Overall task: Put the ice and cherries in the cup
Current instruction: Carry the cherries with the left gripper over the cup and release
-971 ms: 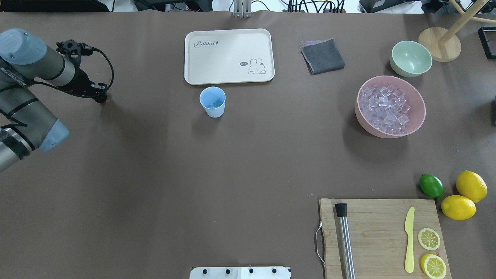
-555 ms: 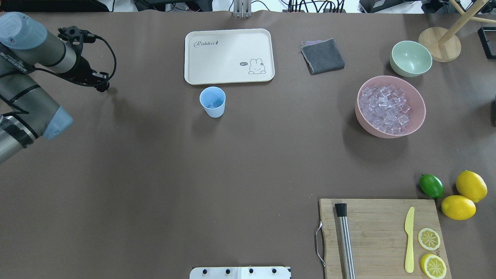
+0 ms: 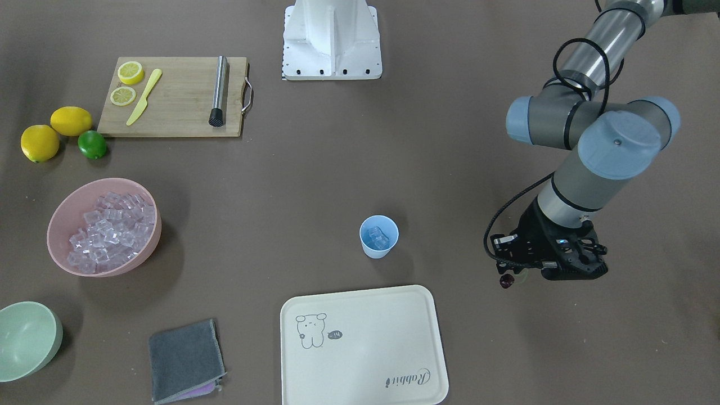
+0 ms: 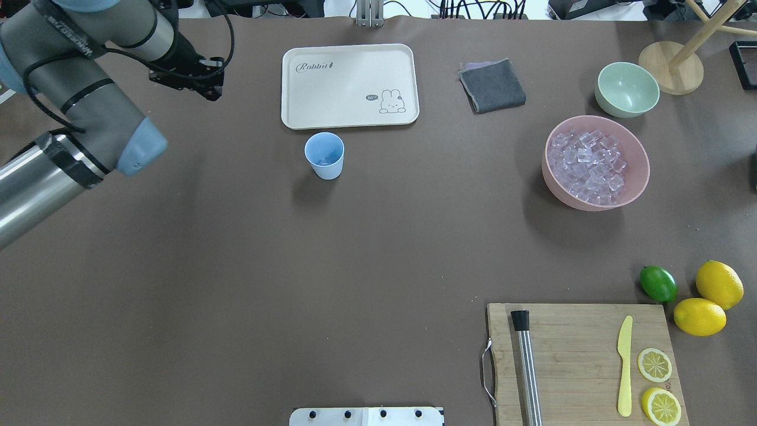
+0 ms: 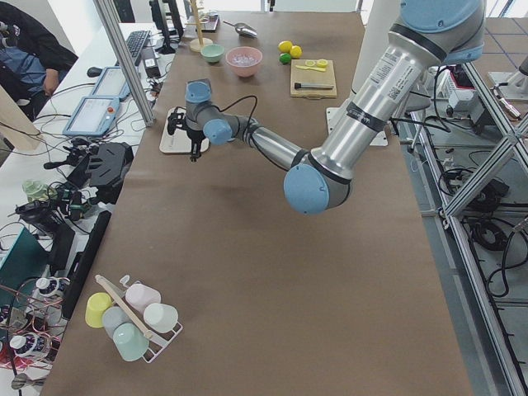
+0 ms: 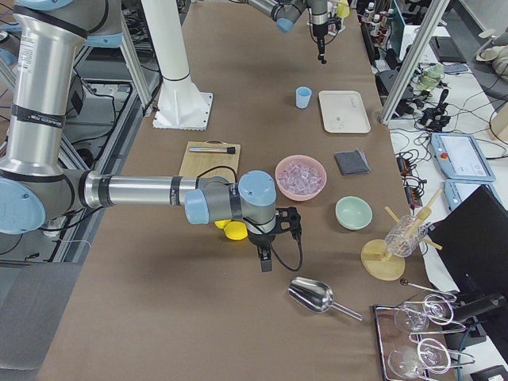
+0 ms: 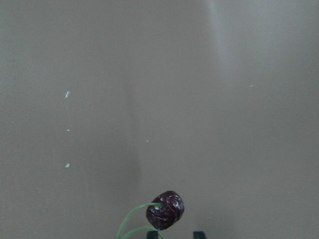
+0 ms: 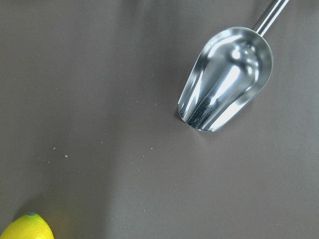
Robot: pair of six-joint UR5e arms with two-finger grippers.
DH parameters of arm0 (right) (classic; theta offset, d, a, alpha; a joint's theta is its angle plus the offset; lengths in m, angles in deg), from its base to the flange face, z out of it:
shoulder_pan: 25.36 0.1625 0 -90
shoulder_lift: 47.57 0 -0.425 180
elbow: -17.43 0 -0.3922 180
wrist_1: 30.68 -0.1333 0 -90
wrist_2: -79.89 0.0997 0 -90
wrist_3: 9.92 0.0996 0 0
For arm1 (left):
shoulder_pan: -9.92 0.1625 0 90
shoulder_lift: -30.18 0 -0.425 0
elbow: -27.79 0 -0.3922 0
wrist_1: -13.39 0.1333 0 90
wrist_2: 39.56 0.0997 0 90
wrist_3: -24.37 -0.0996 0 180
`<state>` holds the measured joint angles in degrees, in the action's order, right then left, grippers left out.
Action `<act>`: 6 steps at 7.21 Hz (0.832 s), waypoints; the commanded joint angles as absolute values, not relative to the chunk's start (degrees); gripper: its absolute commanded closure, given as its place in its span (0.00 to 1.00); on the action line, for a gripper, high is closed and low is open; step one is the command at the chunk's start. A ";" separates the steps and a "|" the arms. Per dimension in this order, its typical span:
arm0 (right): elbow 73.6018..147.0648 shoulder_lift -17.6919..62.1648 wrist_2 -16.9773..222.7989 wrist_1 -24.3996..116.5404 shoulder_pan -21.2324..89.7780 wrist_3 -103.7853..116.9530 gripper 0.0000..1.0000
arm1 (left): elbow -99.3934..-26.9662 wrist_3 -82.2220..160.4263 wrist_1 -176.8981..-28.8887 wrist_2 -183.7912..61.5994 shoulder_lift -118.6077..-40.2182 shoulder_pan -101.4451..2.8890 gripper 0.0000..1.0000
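Brown table (image 4: 236, 266), one cup (image 4: 327, 171), one tray (image 4: 349, 89), one cherry (image 7: 165, 216)

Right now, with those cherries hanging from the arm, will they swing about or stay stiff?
Probably swing: the cherries dangle from the left arm's fingers on thin, curved green stems. They look light, tiny beside the cup. Set down, the round fruit might roll a little.

Light blue cup (image 4: 324, 155). Dark red, nearly black cherries (image 7: 165, 210) on thin green stems. Clear, faintly pink ice (image 4: 585, 167) in a pink bowl (image 4: 637, 155). Cream tray (image 4: 349, 94) with a grey rabbit outline. Brown table (image 4: 295, 266). Also a pale green bowl (image 4: 627, 89), grey cloth (image 4: 492, 86), yellow lemons (image 4: 719, 284), green lime (image 4: 658, 283).
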<state>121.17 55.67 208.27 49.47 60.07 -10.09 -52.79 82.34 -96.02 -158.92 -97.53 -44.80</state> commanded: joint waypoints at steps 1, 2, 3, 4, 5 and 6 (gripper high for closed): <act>121.31 55.79 208.30 49.48 60.07 -10.09 0.01 | -54.47 94.46 -93.41 -154.73 -103.22 -39.50 0.66; 121.49 55.88 208.30 49.48 60.07 -10.09 0.01 | -55.35 98.16 -90.18 -152.35 -106.02 -36.87 0.66; 121.49 55.88 208.30 49.57 60.07 -10.09 0.01 | -56.49 100.46 -85.80 -150.06 -108.31 -35.01 0.66; 121.58 55.88 208.30 49.65 60.07 -10.09 0.01 | -57.37 101.18 -85.49 -146.39 -107.90 -31.86 0.66; 121.49 55.79 208.30 49.74 60.07 -10.09 0.01 | -58.68 101.45 -85.84 -145.65 -105.98 -30.87 0.66; 121.58 55.88 208.38 49.74 60.07 -10.09 0.01 | -58.78 103.19 -85.93 -145.65 -105.87 -29.56 0.66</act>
